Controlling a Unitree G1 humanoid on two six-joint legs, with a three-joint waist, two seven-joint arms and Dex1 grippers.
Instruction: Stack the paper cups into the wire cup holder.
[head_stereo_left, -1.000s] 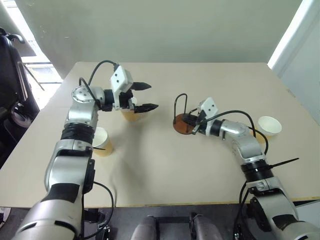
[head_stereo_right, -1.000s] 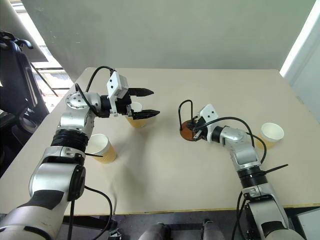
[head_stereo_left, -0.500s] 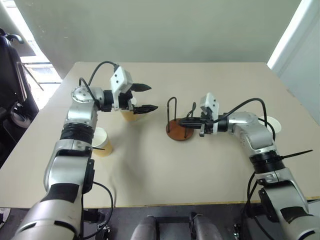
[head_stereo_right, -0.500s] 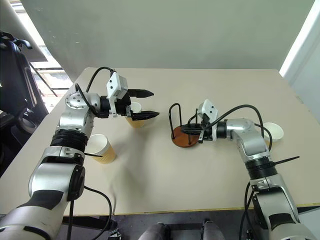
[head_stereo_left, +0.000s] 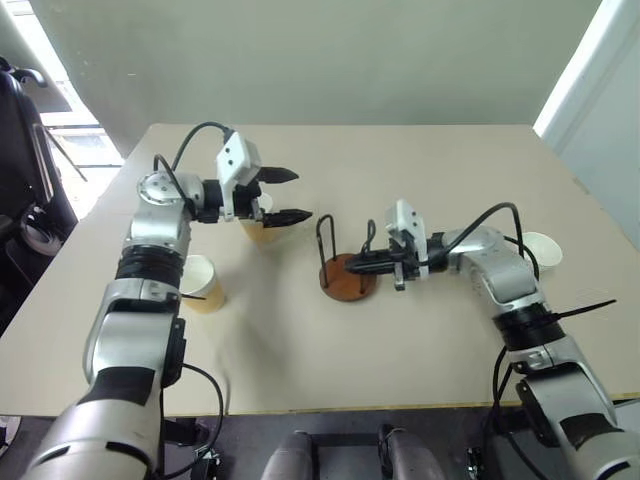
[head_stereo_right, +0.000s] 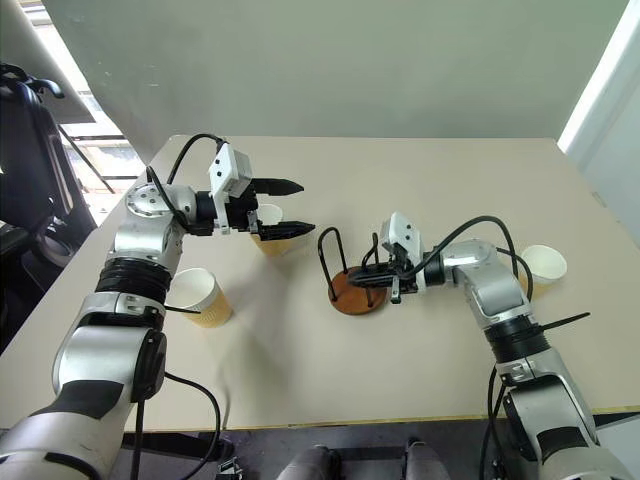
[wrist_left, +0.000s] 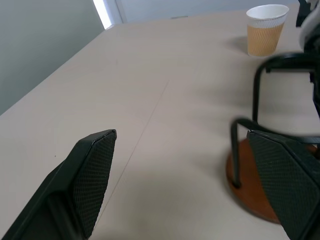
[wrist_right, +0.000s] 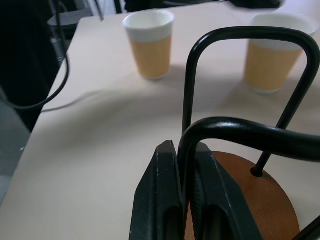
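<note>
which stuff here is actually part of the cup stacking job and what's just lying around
Part of the job:
- wire cup holder, one wire loop pinched in the right gripper
- paper cup under the open left gripper
- paper cup by the left arm
- paper cup at the right

Just there:
- black chair beside the table

A paper cup (head_stereo_left: 541, 250) at the frame's right sits half hidden behind the right arm; another cup (head_stereo_left: 258, 226) is partly masked by the left tool (head_stereo_left: 290, 195).
</note>
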